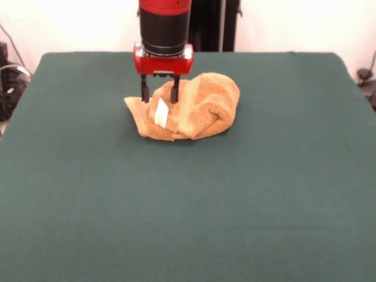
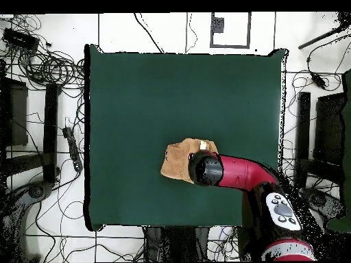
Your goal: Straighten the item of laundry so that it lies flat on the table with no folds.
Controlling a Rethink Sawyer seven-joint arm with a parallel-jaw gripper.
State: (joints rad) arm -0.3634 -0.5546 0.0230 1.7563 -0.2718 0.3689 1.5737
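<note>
Tool point(image 1: 159, 97) spread — tips on crumpled towel point(image 1: 194, 108); green table point(image 1: 188, 200).

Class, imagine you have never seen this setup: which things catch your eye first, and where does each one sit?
The golden-orange towel stands out first, bunched in a rumpled heap on the dark green table, toward the far side in the front view. Right over its left part comes the red and black arm, its gripper open with both dark fingers down at the cloth. A small white tag shows on the towel's front fold.

The towel point(image 1: 187, 107) lies bunched on the table point(image 1: 188, 205) above frame centre, with the gripper point(image 1: 159, 97) over its upper-left edge.
</note>
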